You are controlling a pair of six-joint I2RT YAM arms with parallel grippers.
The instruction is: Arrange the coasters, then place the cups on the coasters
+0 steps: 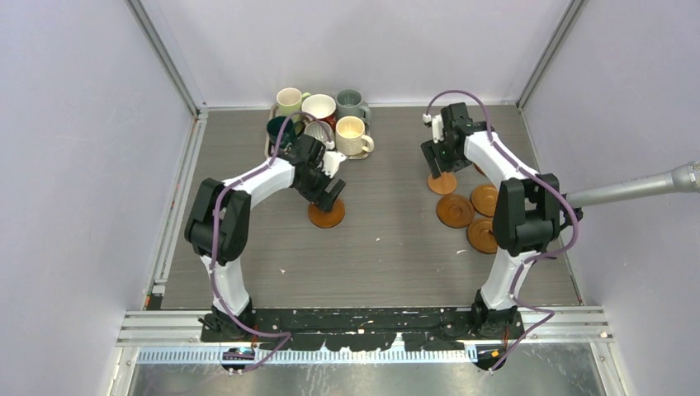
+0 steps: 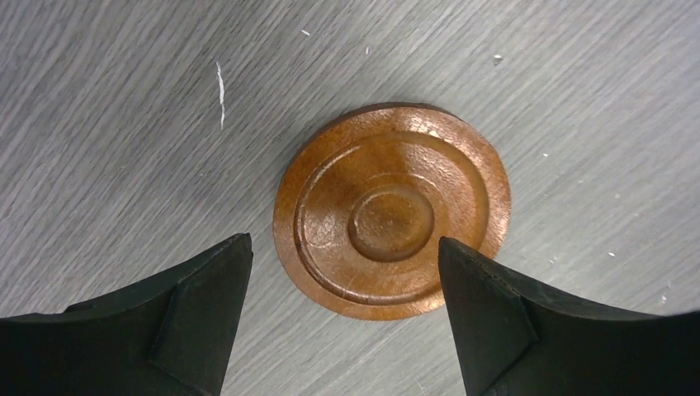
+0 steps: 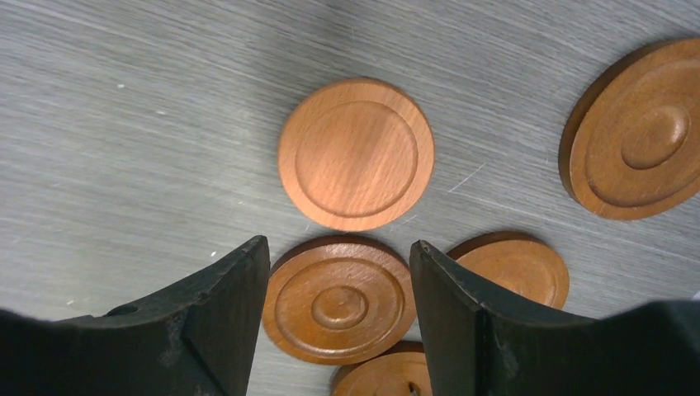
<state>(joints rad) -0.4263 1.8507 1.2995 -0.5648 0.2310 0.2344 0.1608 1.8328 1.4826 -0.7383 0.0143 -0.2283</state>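
Nearest the arm bases, on the right side of the table (image 1: 388, 247), most of the coasters (image 1: 455, 210) lie flat in a loose bunch, close together and not lined up. That reads as a supply pile waiting to be spread out, not as a finished layout.

The right gripper (image 3: 338, 243) hangs just above this bunch with its jaws spread and nothing pinched. In its wrist view a ringed coaster (image 3: 338, 301) shows in the gap between the fingers, and a plain coaster (image 3: 356, 153), lighter than the others, lies just beyond it. The pose suggests this arm is choosing or lining up on one disc to pull clear of the others.

Further left, near the middle of the table, a lone coaster (image 2: 392, 210) lies flat and well apart from the pile. The left gripper (image 2: 342, 243) hovers over it, also with jaws spread and empty, its fingertips framing the disc's near edge. I judge this disc to be not yet in its spot, though spaced so a cup can stand on it.

Farthest back, the cups (image 1: 351, 136) stand upright, clustered tightly just left of the middle. None is on a coaster yet, so the arranging step is not yet done.
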